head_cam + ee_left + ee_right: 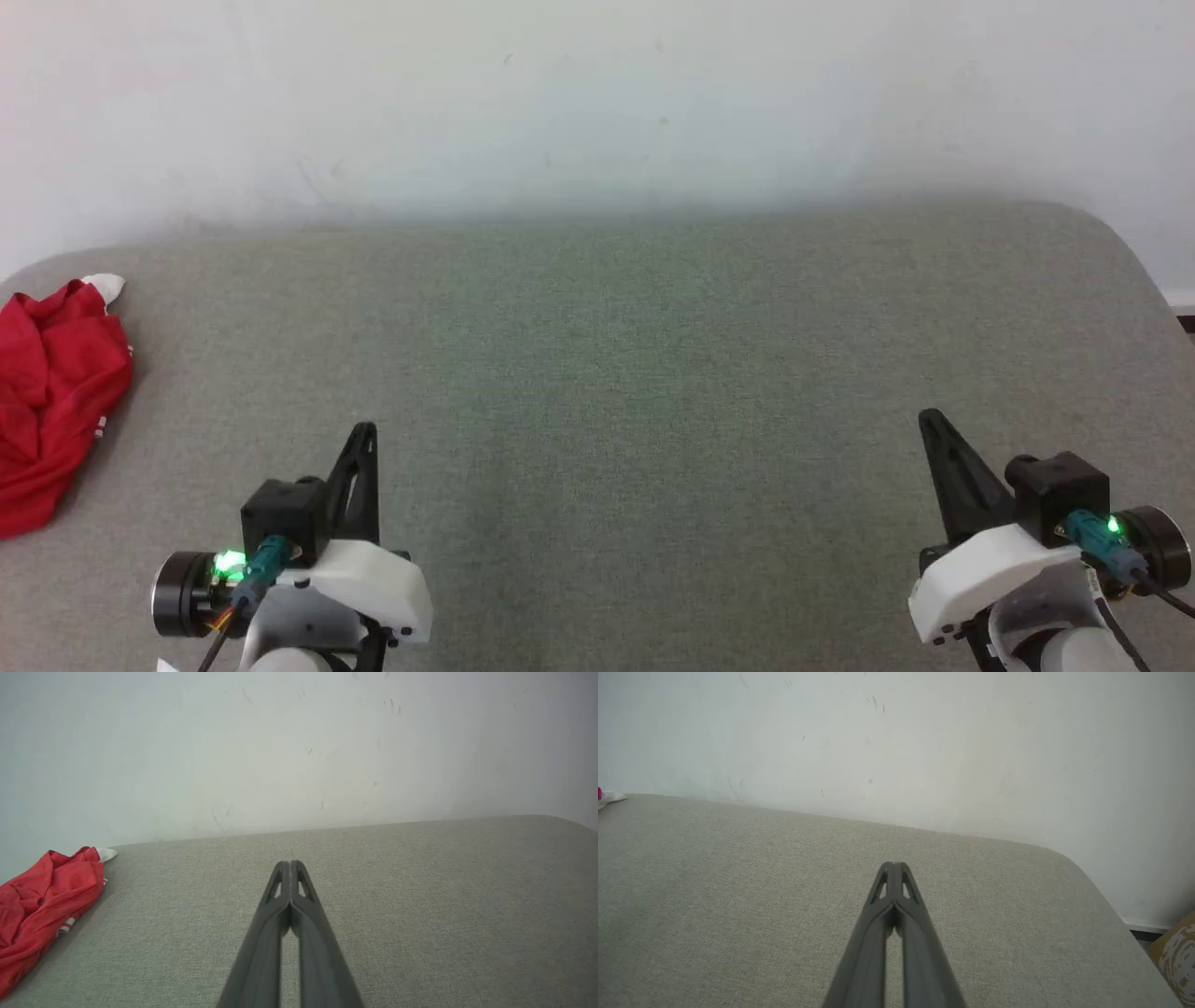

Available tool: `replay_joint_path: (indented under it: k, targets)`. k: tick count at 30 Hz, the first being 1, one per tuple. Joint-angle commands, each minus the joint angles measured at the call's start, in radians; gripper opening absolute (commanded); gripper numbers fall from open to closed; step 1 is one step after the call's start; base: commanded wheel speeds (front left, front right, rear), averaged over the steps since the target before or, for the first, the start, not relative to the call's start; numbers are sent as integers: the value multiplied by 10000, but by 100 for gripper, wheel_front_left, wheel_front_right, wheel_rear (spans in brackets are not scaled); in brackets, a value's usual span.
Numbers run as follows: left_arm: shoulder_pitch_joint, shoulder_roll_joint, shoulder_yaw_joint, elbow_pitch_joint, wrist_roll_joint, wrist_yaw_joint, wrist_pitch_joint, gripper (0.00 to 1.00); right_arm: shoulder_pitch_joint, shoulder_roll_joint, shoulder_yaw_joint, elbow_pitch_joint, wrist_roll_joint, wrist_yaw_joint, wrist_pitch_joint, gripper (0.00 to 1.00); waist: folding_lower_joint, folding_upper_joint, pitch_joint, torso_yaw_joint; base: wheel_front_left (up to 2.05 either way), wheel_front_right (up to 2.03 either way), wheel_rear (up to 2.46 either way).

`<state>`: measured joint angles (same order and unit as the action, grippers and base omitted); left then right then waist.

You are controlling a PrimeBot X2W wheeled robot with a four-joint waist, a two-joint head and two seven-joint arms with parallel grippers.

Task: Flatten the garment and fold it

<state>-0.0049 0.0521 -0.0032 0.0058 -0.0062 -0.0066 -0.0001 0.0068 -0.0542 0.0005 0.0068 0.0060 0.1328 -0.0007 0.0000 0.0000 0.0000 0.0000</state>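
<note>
Grippers (pixel 366 429) (pixel 925 416) fully closed, both empty.

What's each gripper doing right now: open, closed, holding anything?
Left gripper: closed, holding nothing; the garment lies crumpled off to its left, untouched.
Right gripper: closed, holding nothing.

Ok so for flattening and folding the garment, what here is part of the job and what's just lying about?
Part of the job: crumpled red fabric jersey with white trim, at the far left; left hand and right hand, both shut, empty.
Just there: grey woven cushion surface; scuffed white wall; brown patterned object, unclear what.
</note>
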Motion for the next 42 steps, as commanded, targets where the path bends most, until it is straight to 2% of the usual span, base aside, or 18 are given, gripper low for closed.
replay_joint_path:
  k: [1,24,25,42]
  targets:
    - [49,-19,32,-58,62,66,1,0,-68,40,-5,-68,-60,-21,7,0,0,0,0,0,0,0,0]
    - [49,-19,32,-58,62,66,1,0,-68,40,-5,-68,-60,-21,7,0,0,0,0,0,0,0,0]
    - [0,0,0,0,0,0,0,100,0,0,0,0,1,0,0,100,0,0,0,0,0,0,0]
    - [-145,10,-216,274,-168,185,-280,100,5,-4,-143,91,177,-2,-249,100,0,0,-3,195,0,0,0]
